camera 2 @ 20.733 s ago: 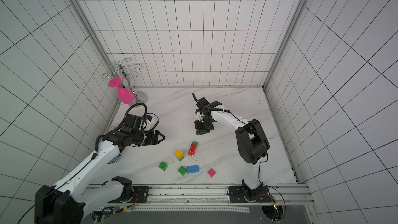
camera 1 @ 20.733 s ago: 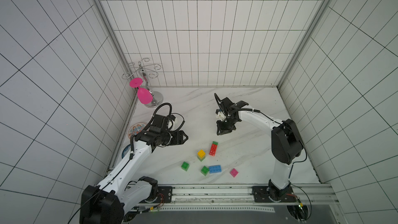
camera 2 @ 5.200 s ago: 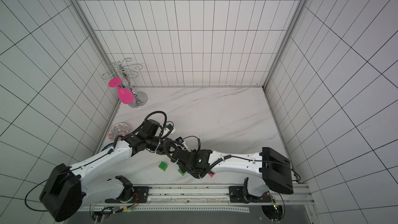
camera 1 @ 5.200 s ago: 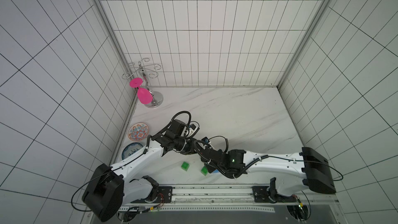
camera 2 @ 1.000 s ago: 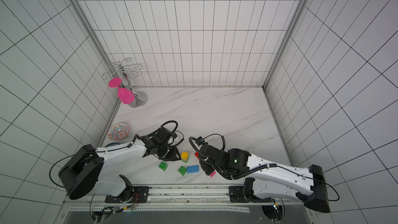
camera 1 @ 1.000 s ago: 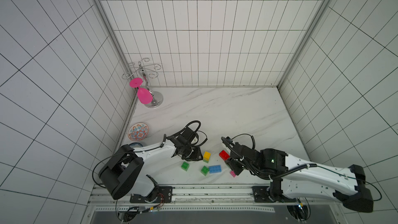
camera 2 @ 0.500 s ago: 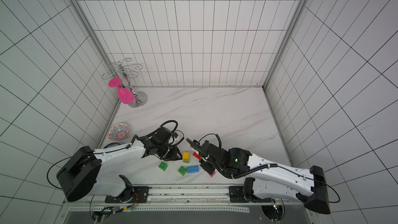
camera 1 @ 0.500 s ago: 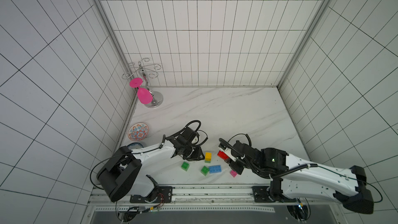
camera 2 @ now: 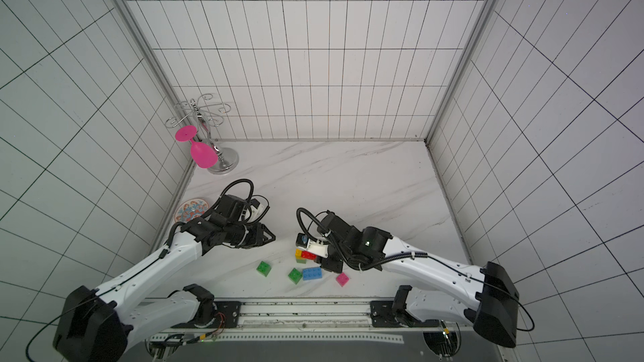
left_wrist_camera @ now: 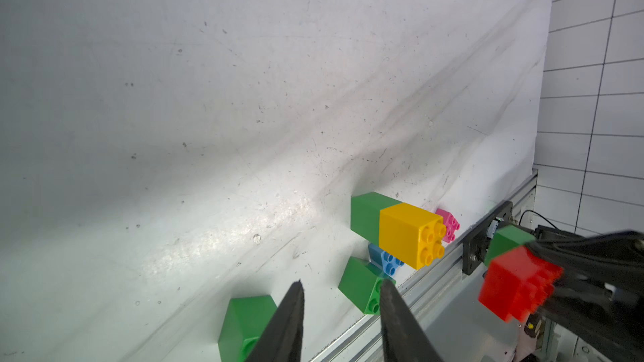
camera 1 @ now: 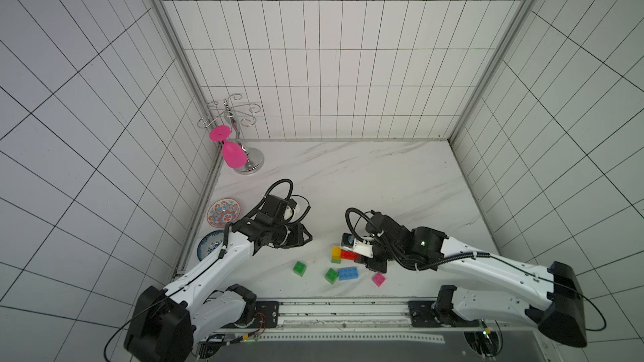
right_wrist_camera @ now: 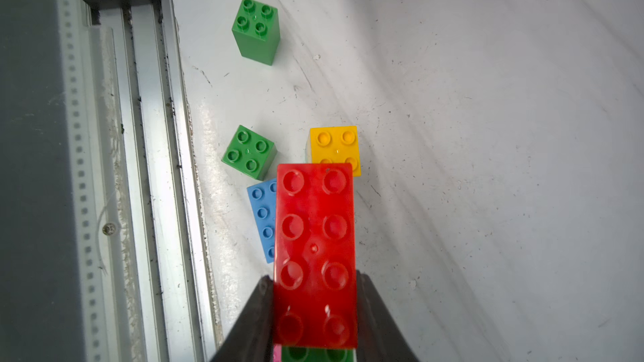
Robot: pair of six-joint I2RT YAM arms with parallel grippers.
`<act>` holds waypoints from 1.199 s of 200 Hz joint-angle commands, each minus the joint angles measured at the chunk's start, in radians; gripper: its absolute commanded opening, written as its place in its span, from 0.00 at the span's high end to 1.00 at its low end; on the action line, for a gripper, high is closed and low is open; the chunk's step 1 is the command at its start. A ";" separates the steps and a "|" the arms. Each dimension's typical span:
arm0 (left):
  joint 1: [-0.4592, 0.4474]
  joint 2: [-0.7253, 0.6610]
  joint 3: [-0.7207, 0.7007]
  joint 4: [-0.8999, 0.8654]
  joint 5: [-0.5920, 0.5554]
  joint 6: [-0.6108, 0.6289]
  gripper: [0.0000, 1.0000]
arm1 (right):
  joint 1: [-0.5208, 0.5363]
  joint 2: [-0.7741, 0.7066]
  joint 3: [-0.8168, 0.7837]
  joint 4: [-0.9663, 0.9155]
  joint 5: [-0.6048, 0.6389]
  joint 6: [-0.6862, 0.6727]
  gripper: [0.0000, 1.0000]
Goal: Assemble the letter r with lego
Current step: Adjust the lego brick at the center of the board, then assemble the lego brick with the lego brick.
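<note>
Two tools were over the white surface point(camera 1: 383, 175). We saw the right tool point(right_wrist_camera: 313, 278) clenched on a red brick point(right_wrist_camera: 315, 231) with a green piece point(left_wrist_camera: 508, 242) stuck beneath it, its far end over a yellow cube point(right_wrist_camera: 334, 146) stacked on a green base cube point(left_wrist_camera: 364, 215). The left tool point(left_wrist_camera: 340, 285) hung released and empty, apart from them. A loose green cube point(camera 1: 299, 268), a second green cube point(camera 1: 331, 275) just beside a blue brick point(camera 1: 347, 273), and a pink cube point(camera 1: 378, 279) lay near the front rail point(camera 1: 341, 308).
</note>
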 commanded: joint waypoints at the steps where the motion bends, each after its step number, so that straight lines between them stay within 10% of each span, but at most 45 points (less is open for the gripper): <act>1: 0.003 -0.016 0.034 -0.016 0.089 -0.001 0.55 | -0.005 0.046 0.050 0.004 -0.079 -0.097 1.00; 240: -0.036 -0.039 0.022 0.118 0.218 -0.128 0.63 | -0.047 0.107 -0.023 0.237 -0.040 -0.023 1.00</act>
